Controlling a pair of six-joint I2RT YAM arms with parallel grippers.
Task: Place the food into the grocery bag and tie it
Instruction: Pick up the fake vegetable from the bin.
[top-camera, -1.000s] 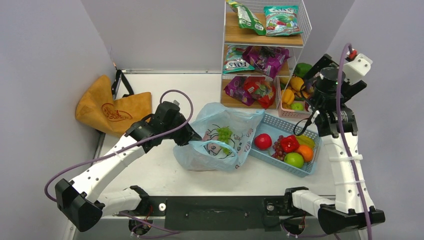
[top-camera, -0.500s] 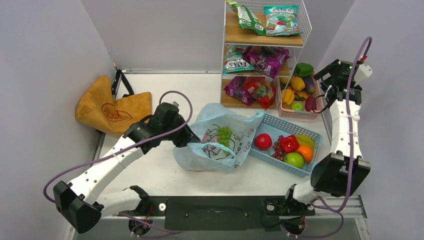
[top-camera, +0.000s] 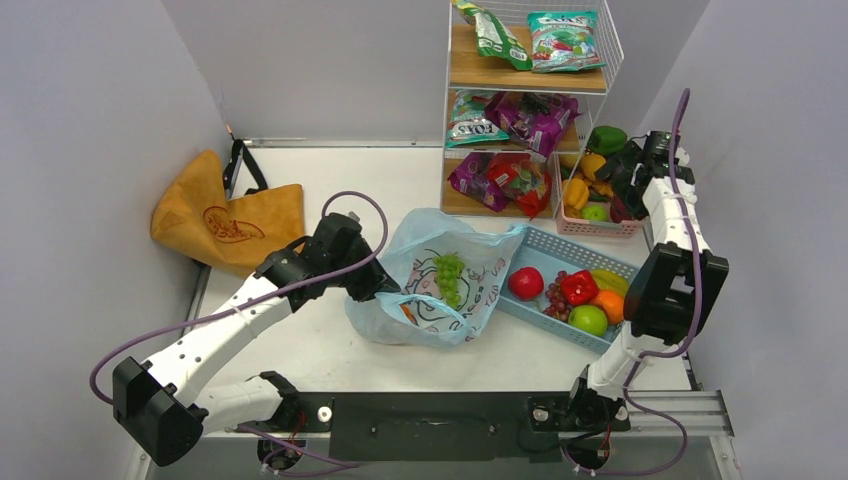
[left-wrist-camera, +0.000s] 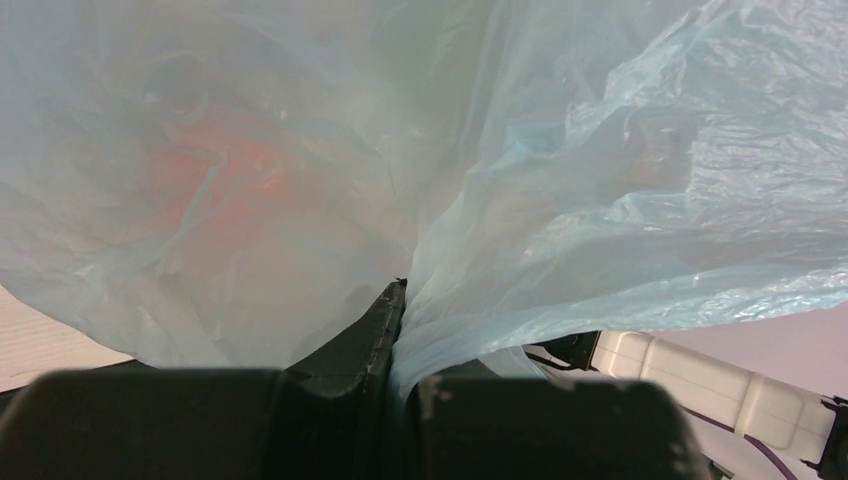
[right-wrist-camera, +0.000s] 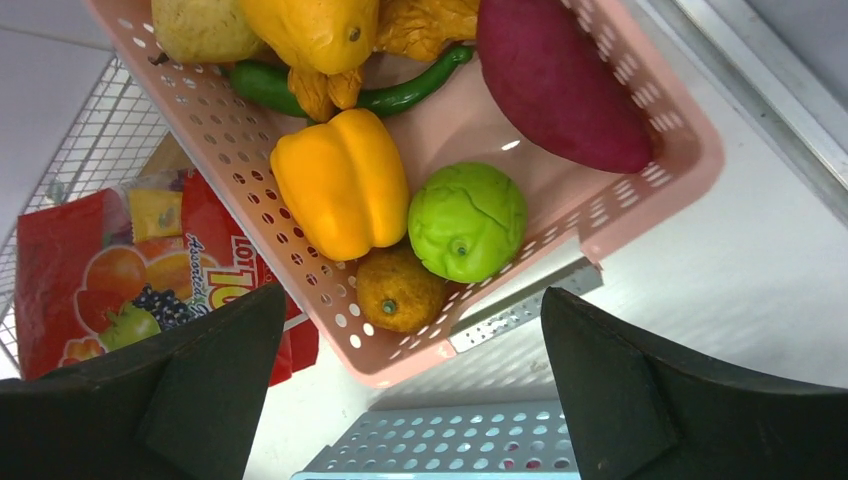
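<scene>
Green snack packet (top-camera: 466, 124), middle shelf, upper centre: "FOX'S". Red fruit-print packet (right-wrist-camera: 150, 270), lower left: "Assorted".

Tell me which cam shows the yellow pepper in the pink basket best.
Right wrist: the yellow pepper lies whole, mid-frame, in the pink basket beside a green fruit. Top external shows it as a small yellow patch. Left wrist shows only the grocery bag.

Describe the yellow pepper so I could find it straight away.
Start at the wire shelf rack at the back; a pink basket sits just right of it. Inside, the yellow pepper lies beside a round green fruit, and it is the only blocky, lobed yellow piece.
</scene>
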